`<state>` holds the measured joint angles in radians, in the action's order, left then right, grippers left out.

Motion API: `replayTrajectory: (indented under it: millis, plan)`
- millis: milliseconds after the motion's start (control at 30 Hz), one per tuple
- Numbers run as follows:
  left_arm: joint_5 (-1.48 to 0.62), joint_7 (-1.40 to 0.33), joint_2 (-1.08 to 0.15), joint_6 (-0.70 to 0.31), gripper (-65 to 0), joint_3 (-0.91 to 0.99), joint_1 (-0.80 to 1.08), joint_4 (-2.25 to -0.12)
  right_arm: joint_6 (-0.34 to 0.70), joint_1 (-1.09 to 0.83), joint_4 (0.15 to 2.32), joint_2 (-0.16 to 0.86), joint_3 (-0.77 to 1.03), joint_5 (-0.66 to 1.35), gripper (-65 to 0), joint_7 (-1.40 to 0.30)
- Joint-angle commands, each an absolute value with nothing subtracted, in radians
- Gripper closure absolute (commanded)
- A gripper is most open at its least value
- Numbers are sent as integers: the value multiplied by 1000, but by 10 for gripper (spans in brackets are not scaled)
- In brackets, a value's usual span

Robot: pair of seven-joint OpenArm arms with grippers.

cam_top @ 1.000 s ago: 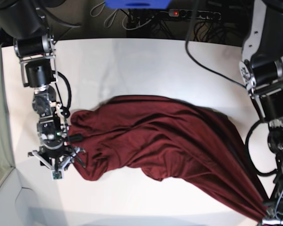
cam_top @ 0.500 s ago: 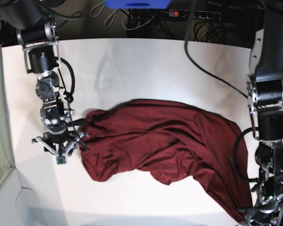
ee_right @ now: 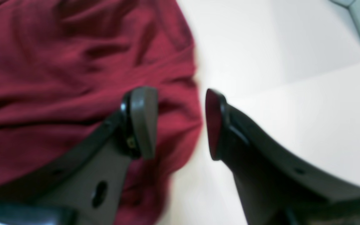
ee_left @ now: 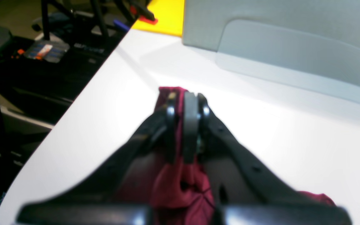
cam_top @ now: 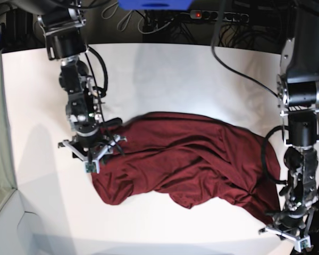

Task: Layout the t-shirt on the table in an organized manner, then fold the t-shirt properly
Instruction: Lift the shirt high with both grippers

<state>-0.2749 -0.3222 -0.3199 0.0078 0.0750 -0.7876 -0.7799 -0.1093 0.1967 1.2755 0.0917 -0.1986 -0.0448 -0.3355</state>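
T-shirt (cam_top: 186, 156) lay in a wrinkled maroon heap across the middle of the white counter (cam_top: 165, 74), stretched from mid-left toward the front right corner. Not spread flat; folds ran lengthwise through the cloth.

Left tool (ee_left: 186, 103) sat at the front right corner of the counter, its two pads pressed together with a bunch of the maroon fabric pinched between them. A tuft of cloth poked out beyond the tips; more was gathered under the tool body. Wrist view blurred.

Right tool (ee_right: 180, 123) stood over the heap's end nearest the counter's left edge, jaws apart. One fingertip (ee_right: 142, 122) lay over the fabric, the other over bare counter just past the cloth's edge. Nothing clamped between them.

Black cables (cam_top: 228, 69) trailed over the back right part of the counter.
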Motion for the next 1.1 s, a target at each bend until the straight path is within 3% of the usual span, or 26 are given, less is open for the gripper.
replayTrajectory:
  millis: [0, 733, 1067]
  plan:
    - [-275, -292, -338, 8, -1, 79, -816, -791, -114, 206, 1307, 87, -197, -47, -264, -306]
    - [-275, -292, -352, 7, -1, 79, -768, -786, -114, 82, 1389, 58, -200, -45, -264, -305]
    - [-275, -292, -367, 7, -1, 81, -753, -788, -114, 125, 1345, 59, -318, -47, -264, -303]
